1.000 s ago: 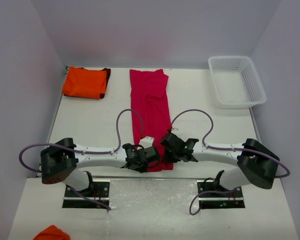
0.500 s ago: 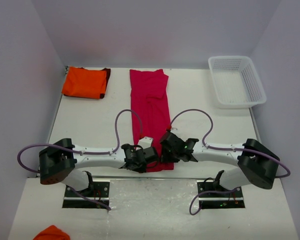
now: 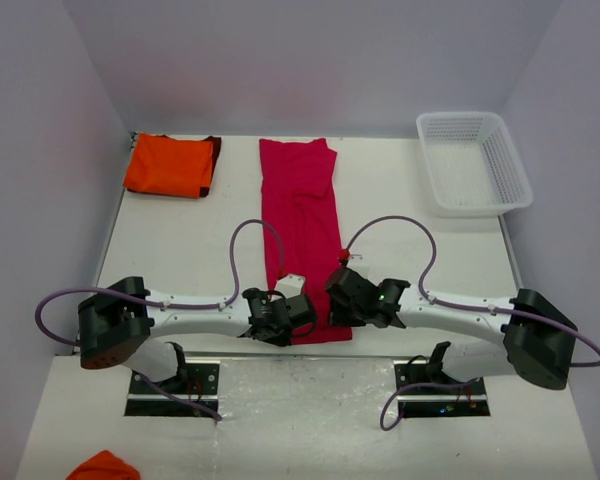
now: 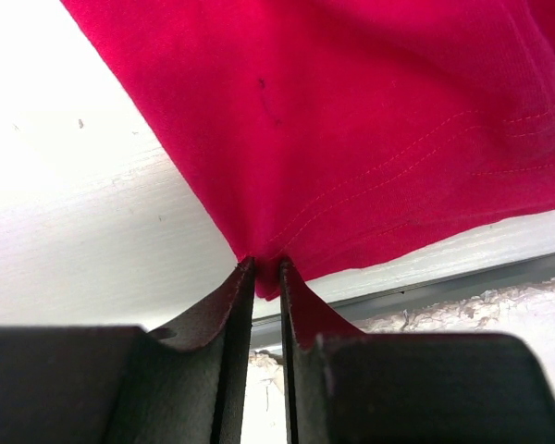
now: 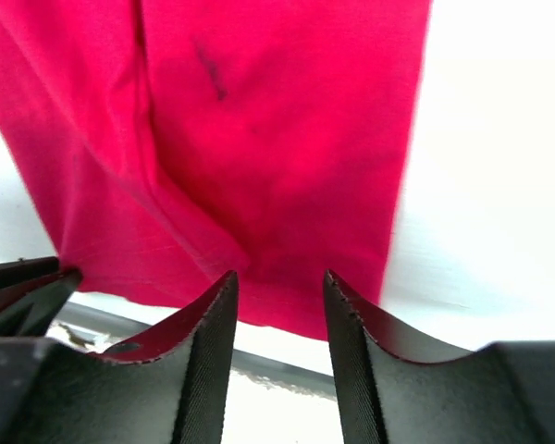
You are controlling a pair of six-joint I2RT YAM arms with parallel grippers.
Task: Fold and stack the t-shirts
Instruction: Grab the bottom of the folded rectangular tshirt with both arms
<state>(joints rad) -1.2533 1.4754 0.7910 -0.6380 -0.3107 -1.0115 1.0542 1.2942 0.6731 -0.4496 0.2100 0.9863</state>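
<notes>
The crimson-pink t-shirt (image 3: 300, 205) lies as a long narrow strip down the middle of the table, from the back to the near edge. The orange t-shirt (image 3: 168, 165) with its dark maroon edge lies folded at the back left. My left gripper (image 3: 300, 324) is shut on the near left corner of the crimson shirt's hem (image 4: 265, 266). My right gripper (image 3: 334, 310) is open just above the near right part of the same hem, with the cloth (image 5: 277, 166) beyond its fingertips (image 5: 224, 287) and nothing between the jaws.
A white lattice basket (image 3: 502, 150) stands at the back right. A scrap of orange cloth (image 3: 102, 466) lies off the table at the bottom left. The table's near edge and a metal rail (image 4: 462, 287) run just under the hem.
The right arm has stretched out lower and to the right, and its gripper has risen a little and shifted slightly to the right. The left gripper has stayed on the corner.
</notes>
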